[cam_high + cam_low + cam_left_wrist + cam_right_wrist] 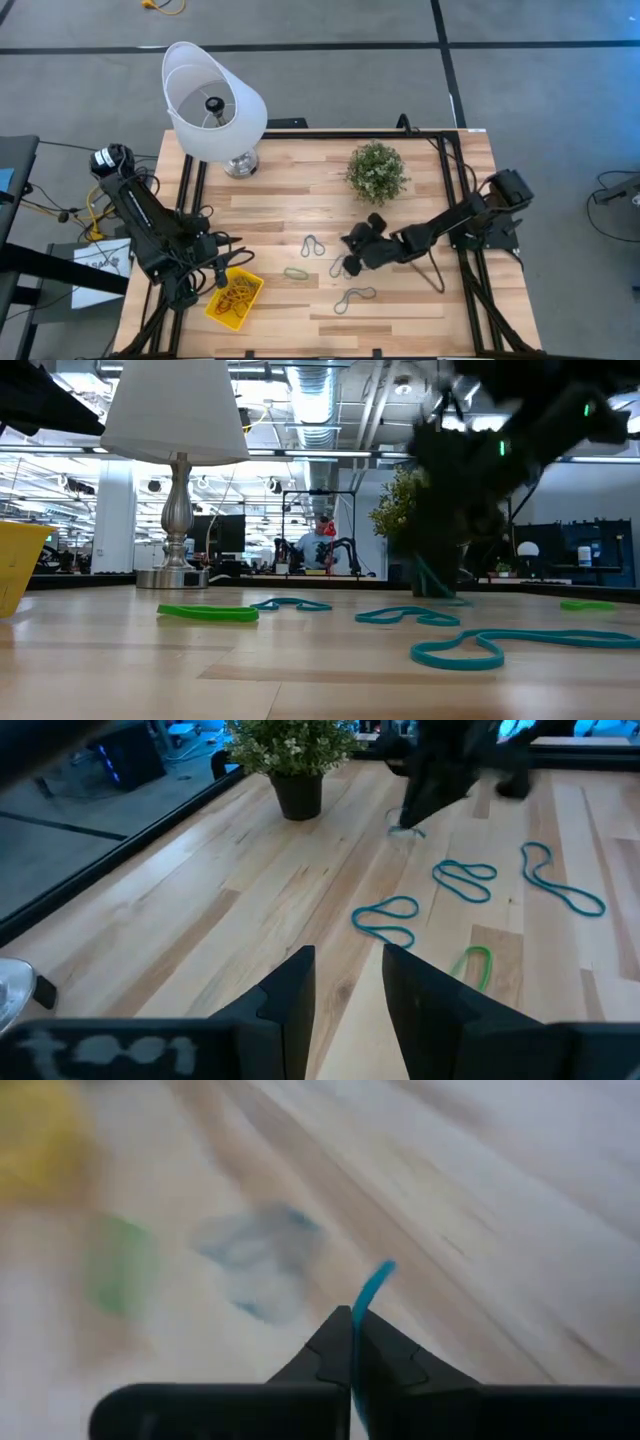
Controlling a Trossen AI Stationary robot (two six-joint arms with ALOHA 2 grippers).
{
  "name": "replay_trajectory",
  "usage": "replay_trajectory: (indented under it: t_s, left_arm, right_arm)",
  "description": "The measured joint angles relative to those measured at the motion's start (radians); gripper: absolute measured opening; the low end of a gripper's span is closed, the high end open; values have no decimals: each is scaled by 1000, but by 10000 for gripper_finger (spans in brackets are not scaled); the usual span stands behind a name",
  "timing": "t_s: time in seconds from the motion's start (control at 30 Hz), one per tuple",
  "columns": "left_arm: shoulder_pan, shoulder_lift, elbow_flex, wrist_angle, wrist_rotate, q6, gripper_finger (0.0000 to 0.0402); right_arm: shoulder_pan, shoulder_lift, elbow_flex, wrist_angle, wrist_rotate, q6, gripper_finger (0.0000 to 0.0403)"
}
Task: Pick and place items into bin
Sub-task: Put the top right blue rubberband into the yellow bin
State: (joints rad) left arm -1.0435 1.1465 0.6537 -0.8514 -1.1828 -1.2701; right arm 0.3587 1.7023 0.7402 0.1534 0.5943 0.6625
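- My right tool (352,1325) has its fingers pinched together on a teal loop (372,1292), a strand poking out between the tips; I judge it has just been picked off the bench (420,215)
- Other loops lie loose mid-bench: a green one (296,272) and teal ones (313,245) (352,298), near each other
- The yellow bin (234,298) sits at the front left, already holding loops
- My left tool (345,980) waits beside the bin, fingers parted on nothing, clear of the drop
- Lamp (213,100) and plant (377,171) stand well back
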Motion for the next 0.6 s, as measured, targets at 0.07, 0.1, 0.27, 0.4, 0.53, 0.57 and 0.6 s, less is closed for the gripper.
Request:
replay_trajectory:
  t_s: [0.07,0.1,0.27,0.4,0.53,0.57,0.6]
  left_arm:
    - [0,0,0,0,-2,20,109]
    - [0,0,0,0,-7,28,109]
    - [4,0,0,-3,-51,33,109]
    - [4,0,0,-4,-135,33,109]
    - [5,0,0,-4,-214,25,109]
    - [5,0,0,-3,-222,22,109]
    - [5,0,0,-3,-223,22,109]
  right_arm:
    - [10,-15,0,164,-12,-102,2]
    - [10,-19,1,257,-24,-159,1]
    - [-8,20,31,701,-176,-387,1]
    - [-34,115,167,743,-290,-471,1]
    - [-53,271,370,743,-386,-505,1]
    - [-56,315,428,734,-408,-506,1]
    - [-57,358,483,724,-429,-506,1]
